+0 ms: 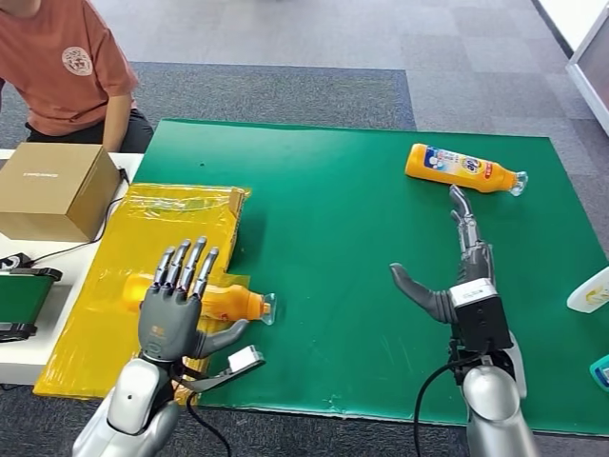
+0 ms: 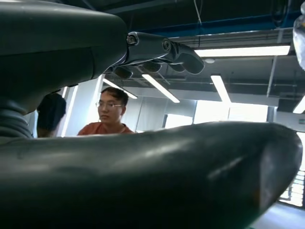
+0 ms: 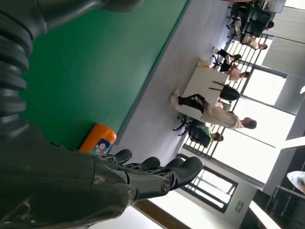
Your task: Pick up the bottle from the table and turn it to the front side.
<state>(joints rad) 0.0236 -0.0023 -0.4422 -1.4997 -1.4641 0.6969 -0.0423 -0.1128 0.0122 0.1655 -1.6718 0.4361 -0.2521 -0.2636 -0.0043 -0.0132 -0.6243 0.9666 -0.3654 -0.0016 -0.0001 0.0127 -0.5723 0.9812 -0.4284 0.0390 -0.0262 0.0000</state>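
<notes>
Two orange bottles lie on their sides on the green mat (image 1: 344, 238). One bottle (image 1: 460, 168) rests at the far right with its label facing up and its cap pointing right. The other bottle (image 1: 233, 302) lies at the near left, on the edge of a yellow plastic bag (image 1: 136, 228), cap pointing right. My left hand (image 1: 172, 309) hovers over this near bottle, open with fingers spread, and hides part of it; in the left wrist view this hand (image 2: 144, 162) holds nothing. My right hand (image 1: 466, 276) is open, its fingers stretched toward the far bottle (image 3: 98, 140) and held high above the table.
A cardboard box (image 1: 53, 190) and a dark device (image 1: 22, 300) sit on the white side table at the left. A person in an orange shirt (image 1: 65, 67) sits behind them. A white bottle (image 1: 593, 290) and a teal item (image 1: 601, 371) lie at the mat's right edge.
</notes>
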